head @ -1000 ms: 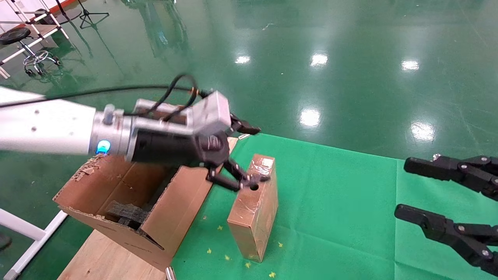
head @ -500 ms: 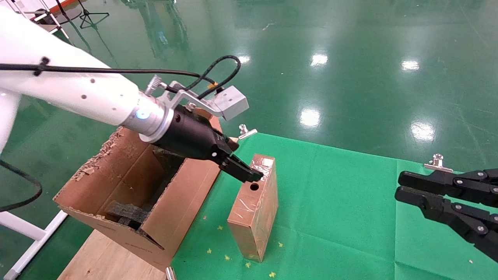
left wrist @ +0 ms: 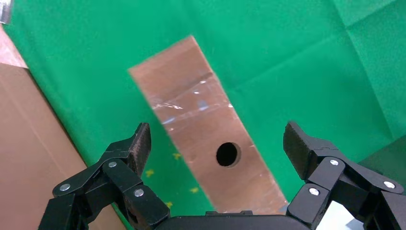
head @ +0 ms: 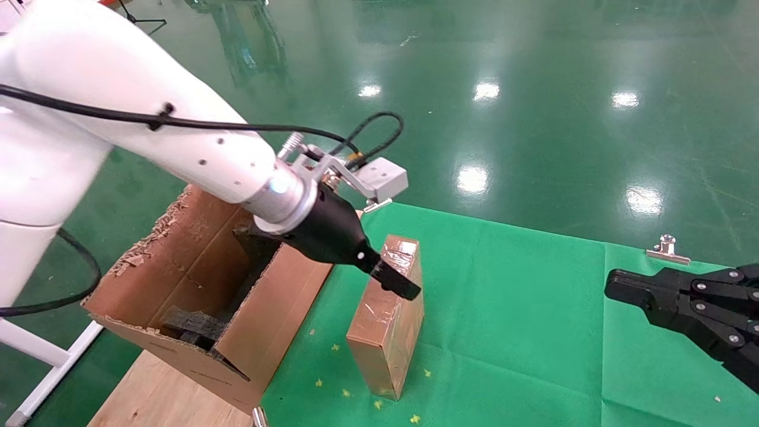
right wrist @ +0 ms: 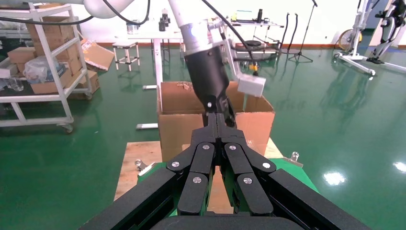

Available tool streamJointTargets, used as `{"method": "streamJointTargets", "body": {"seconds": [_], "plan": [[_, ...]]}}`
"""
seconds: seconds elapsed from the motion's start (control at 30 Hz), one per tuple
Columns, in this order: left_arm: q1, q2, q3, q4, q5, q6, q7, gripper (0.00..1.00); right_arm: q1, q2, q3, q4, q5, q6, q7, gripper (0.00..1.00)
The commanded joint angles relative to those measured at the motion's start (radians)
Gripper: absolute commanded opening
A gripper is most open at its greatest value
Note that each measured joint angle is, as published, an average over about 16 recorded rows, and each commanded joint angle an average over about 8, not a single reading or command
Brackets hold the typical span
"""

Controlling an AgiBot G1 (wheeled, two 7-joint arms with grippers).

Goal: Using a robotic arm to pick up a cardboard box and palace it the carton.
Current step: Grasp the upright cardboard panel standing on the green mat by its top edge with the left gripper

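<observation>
Head view: the robotic arm point(head: 178, 142) reaches in from the robot's left, its left gripper point(head: 396, 282) poised at the upper face of the cardboard box point(head: 388, 320), which stands on its narrow side on the green cloth point(head: 522, 308) just beside the carton point(head: 195, 284). The box's long axis runs from near the robot away toward the far edge of the cloth. The right gripper point(head: 682, 299) is parked well apart, at the right edge of the cloth, so the left arm is plainly the nearer.

Left wrist view: the left gripper point(left wrist: 215, 148) has its fingers point(left wrist: 136, 146) spread wide to either side of the box point(left wrist: 206, 129), not touching it; the round hole point(left wrist: 227, 154) sits between them. The fingers straddle the slim width, across the long axis, which a closing grasp likely depends on.

Right wrist view: the right gripper point(right wrist: 219, 123) has its fingers pressed together, holding nothing, with the carton point(right wrist: 215, 120) and the working arm beyond.
</observation>
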State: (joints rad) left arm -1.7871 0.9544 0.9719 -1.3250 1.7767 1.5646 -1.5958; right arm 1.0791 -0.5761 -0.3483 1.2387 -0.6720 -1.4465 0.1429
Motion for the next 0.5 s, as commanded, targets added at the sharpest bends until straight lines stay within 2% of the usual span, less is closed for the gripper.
{"method": "streamJointTargets", "body": {"seconds": [0.03,0.3,0.33,0.37,0.5], "plan": [[-0.004,0.015,0.026,-0.002,0.008,-0.003,-0.023,1.00,0.000,0.000,0.000,0.000,0.000,0.000,0.000,0.00],[-0.017,0.043,0.092,0.002,0.025,-0.002,-0.060,1.00,0.000,0.000,0.000,0.000,0.000,0.000,0.000,0.01],[-0.019,0.045,0.097,0.003,0.027,-0.002,-0.062,1.00,0.000,0.000,0.000,0.000,0.000,0.000,0.000,0.06],[-0.021,0.046,0.101,0.003,0.029,-0.002,-0.065,0.99,0.000,0.000,0.000,0.000,0.000,0.000,0.000,0.17],[-0.024,0.048,0.109,0.005,0.032,-0.002,-0.069,0.51,0.000,0.000,0.000,0.000,0.000,0.000,0.000,0.67]]}}
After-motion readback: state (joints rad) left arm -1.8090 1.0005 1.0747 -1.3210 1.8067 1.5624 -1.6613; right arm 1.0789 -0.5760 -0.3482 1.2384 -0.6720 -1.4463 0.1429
